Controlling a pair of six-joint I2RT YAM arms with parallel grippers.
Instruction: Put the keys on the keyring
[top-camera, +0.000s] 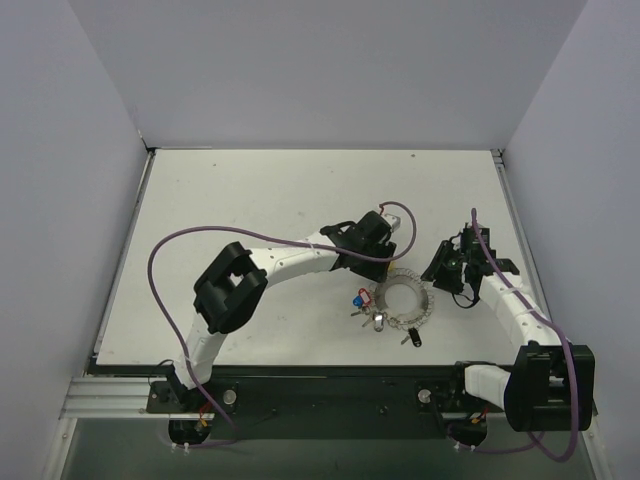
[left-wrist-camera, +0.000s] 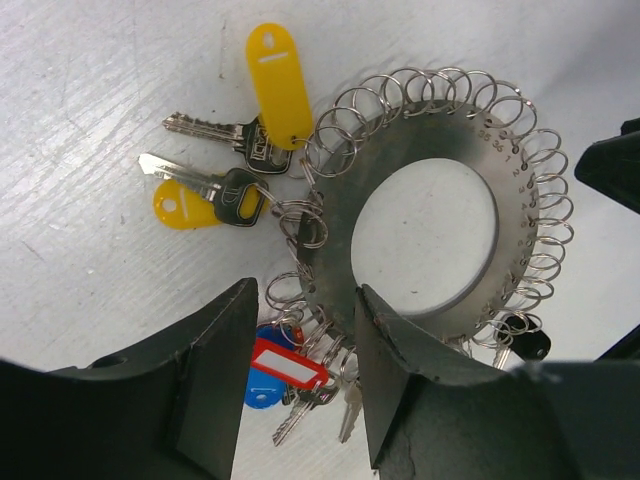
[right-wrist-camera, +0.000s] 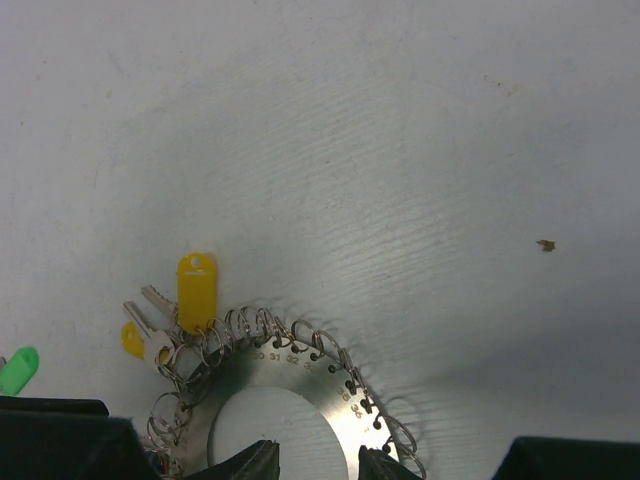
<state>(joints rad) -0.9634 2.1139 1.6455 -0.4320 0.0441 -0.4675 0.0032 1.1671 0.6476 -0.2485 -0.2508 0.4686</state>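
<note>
Yellow, red and blue keys (left-wrist-camera: 236, 193) already hang on the keyring (left-wrist-camera: 505, 215) from seven to ten o'clock; a green one (right-wrist-camera: 18, 370) (seemingly loose) remains. Left fingers (left-wrist-camera: 215, 390) and right fingers (right-wrist-camera: 250, 462) are spread, pinching nothing.

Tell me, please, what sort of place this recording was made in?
Probably a robotics lab test cell: a white table boxed in by plain wall panels, a left arm and right arm bolted to a metal rail at its near edge, and a keyring with keys as props.
</note>
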